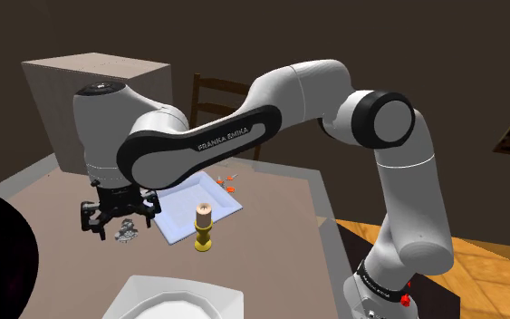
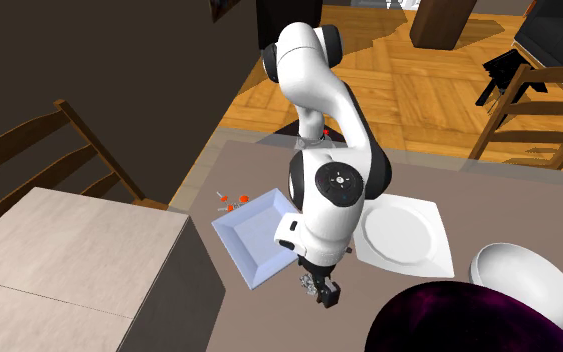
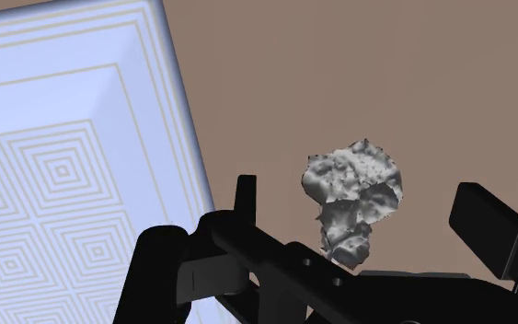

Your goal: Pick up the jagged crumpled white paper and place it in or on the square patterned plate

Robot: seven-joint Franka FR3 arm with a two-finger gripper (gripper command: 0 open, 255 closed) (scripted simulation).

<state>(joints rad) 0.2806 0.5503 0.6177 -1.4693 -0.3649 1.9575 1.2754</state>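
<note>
Over table (image 3: 385, 74), just beside square patterned plate (image 3: 63, 166): saw end effector (image 3: 358, 198) wide open, empty, straddling grey-white crumpled paper (image 3: 358, 175) lying on table, no contact. Looked like pre-grasp step. Probably needed descent, closing on paper, then lift and shift over plate.

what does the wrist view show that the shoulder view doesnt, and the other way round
Wrist view: the nested-square line pattern on the pale blue plate, and the open fingers either side of the crumpled paper, not touching it. Shoulder view: a yellow candlestick beside the plate and a dark chair. Both: the plate, the paper and the gripper above it.
</note>
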